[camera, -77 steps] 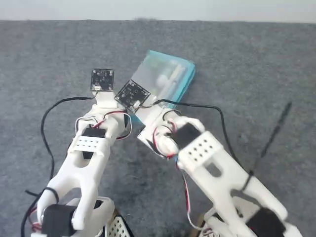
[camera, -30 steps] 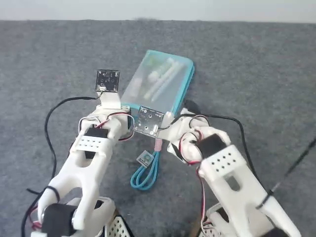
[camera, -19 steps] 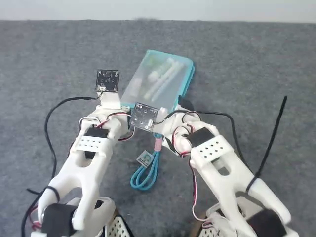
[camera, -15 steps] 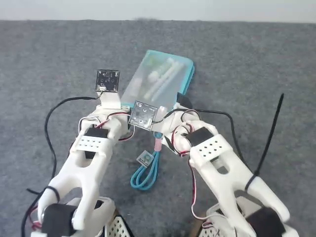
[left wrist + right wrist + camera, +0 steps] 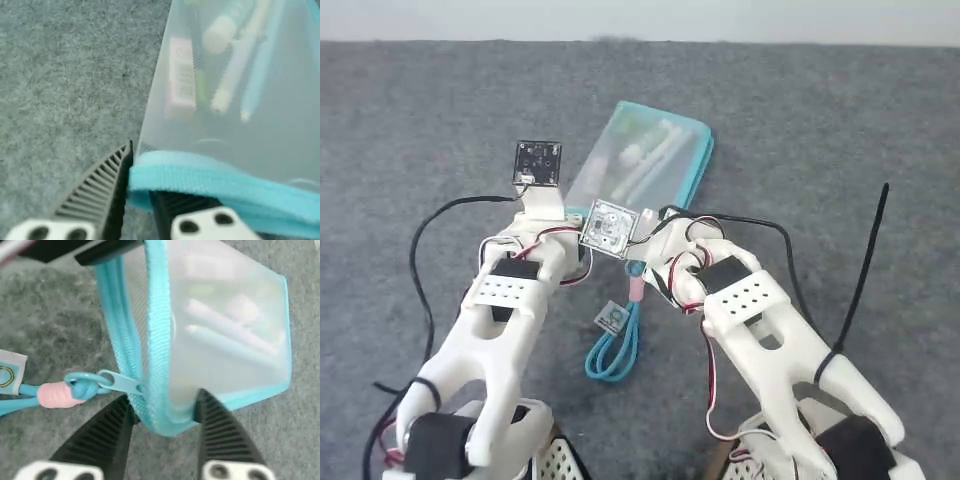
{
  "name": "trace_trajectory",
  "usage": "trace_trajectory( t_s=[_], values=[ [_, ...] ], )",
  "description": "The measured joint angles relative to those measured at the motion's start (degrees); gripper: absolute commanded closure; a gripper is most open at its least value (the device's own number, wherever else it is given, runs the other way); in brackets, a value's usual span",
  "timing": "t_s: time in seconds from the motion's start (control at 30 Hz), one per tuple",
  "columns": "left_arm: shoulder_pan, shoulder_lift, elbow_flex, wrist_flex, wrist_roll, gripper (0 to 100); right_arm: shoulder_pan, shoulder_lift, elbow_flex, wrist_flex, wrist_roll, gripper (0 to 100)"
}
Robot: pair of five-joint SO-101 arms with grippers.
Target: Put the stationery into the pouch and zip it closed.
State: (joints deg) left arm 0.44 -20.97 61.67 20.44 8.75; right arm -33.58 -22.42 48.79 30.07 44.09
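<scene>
Pouch (image 5: pixel 225 100) edge in left gripper (image 5: pixel 141 172)

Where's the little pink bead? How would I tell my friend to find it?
Find the see-through pouch with the blue edge on the grey table. At its end nearest the robot, a blue zip pull sticks out with a blue cord tied on. The bead sits on that cord by the pull, its one pink bit.
</scene>
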Motion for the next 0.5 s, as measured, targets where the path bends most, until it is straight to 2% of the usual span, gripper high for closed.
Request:
trace_trajectory(
  t_s=[0.17,0.27,0.4,0.5],
  values=[
    [0.8,0.0,-0.1,0.0,-3.5,99,0.6,0.0,-3.3,4.0,-2.9,99.1],
    [0.8,-1.9,-0.1,0.4,-4.5,95,0.6,0.0,-4.4,6.9,-4.2,99.1],
    [0.1,-10.8,0.0,7.4,-4.9,87,0.5,0.0,-4.7,10.3,-6.0,99.1],
    [-1.3,-21.1,0.8,14.5,-5.2,87,0.4,-0.1,-5.5,11.7,-7.7,99.1]
  ],
)
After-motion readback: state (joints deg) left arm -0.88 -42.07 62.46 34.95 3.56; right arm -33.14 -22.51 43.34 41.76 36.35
